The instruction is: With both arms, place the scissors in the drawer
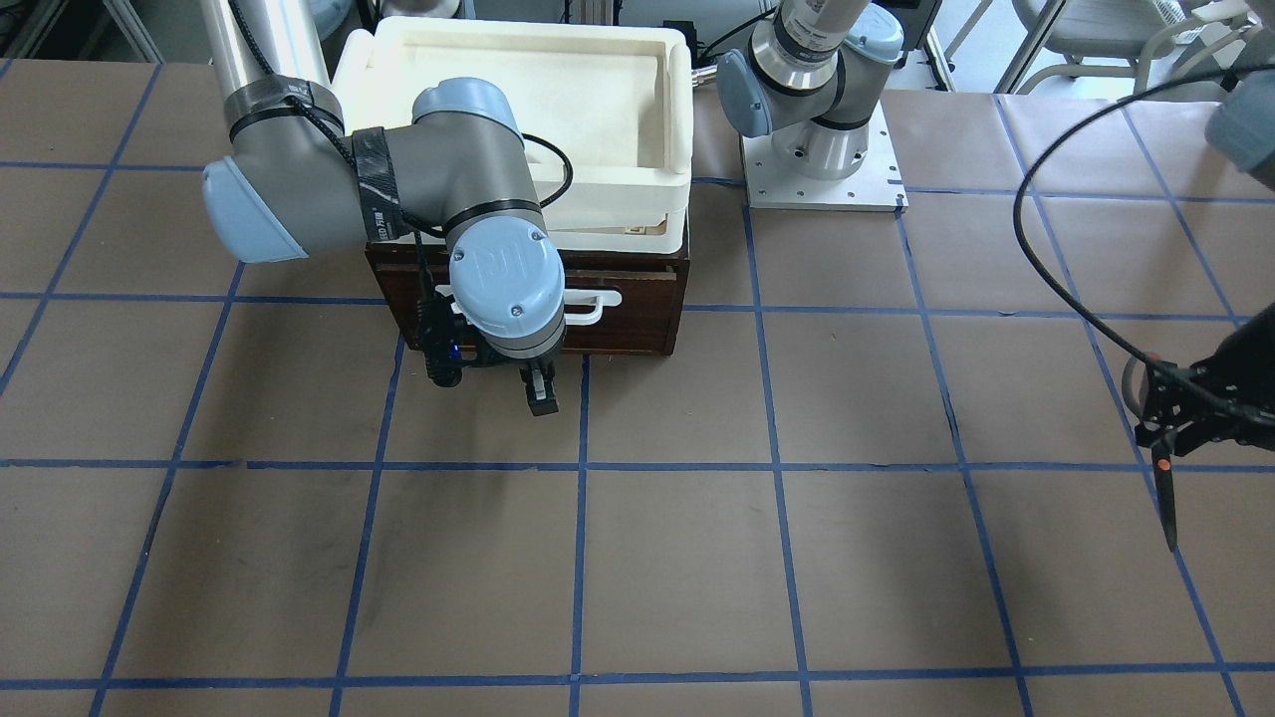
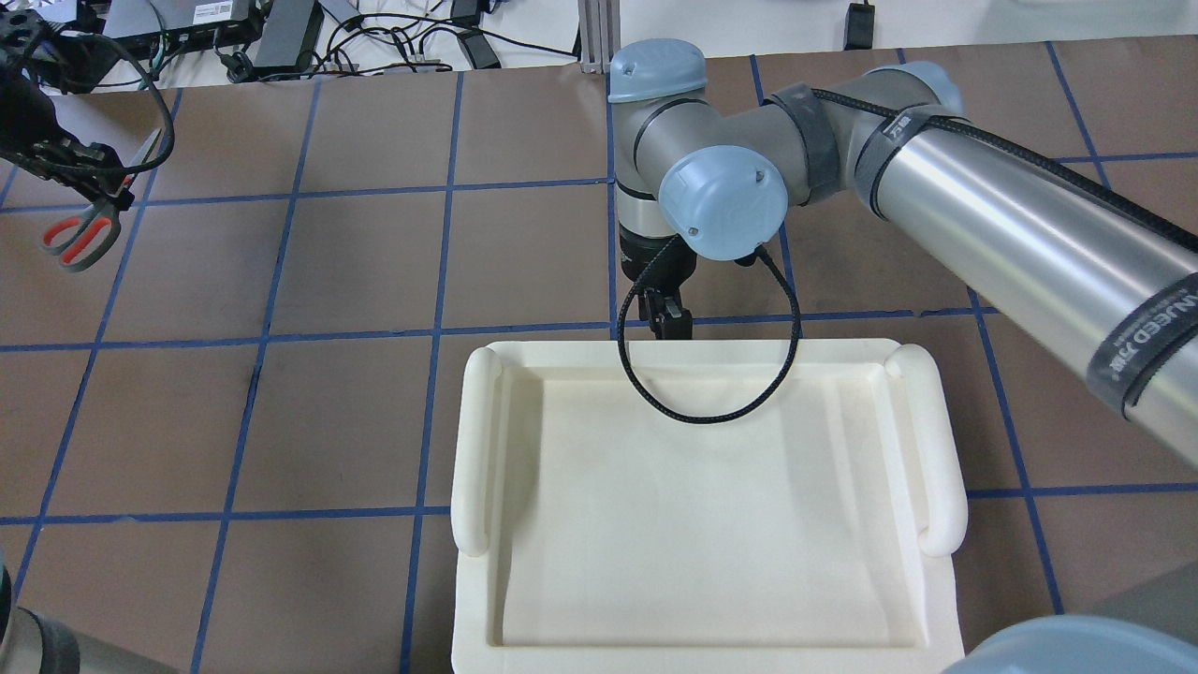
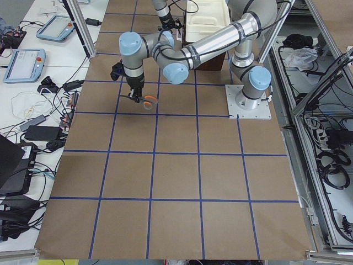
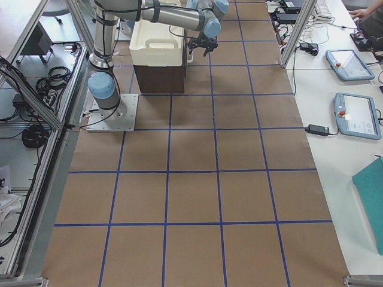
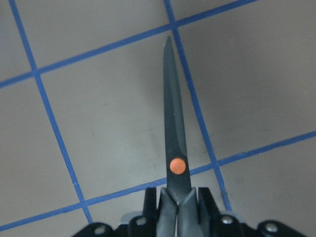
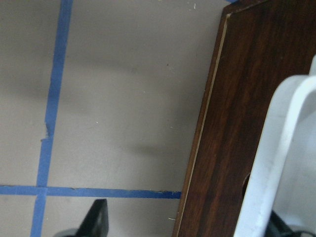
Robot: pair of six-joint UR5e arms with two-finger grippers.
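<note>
Scissors [image 5: 174, 148]: held in the left gripper [image 5: 177, 206], blades shut and pointing straight out ahead of it. The orange pivot dot lies just beyond the fingertips. The handles stick out behind the fingers, as seen in the overhead view.

Left gripper: closed on the scissors just behind the pivot. The pair appears to be lifted clear of the table [image 1: 697, 558].

Drawer [image 1: 628, 324]: well apart from the left gripper and directly beside the right gripper [image 2: 663, 314]. It looks fully shut, and no light interior can be seen in any view.

Right gripper: spread wide and gripping nothing. In the right wrist view the white handle [image 6: 279, 148] and the dark drawer front are seen between its two fingers, the handle nearer the right-hand finger. Whether the handle is touched cannot be told.

Tray [image 2: 473, 440]: a white foam tray is set on top of the drawer cabinet, just behind the right gripper.

Done, as judged: the scissors have been picked up, and the right gripper has been brought to the handle.

Left, as judged: the handle is to be gripped, the drawer pulled open, the scissors carried across and released inside. Roughly the first half of the task seems covered, and the placing itself has not begun.
</note>
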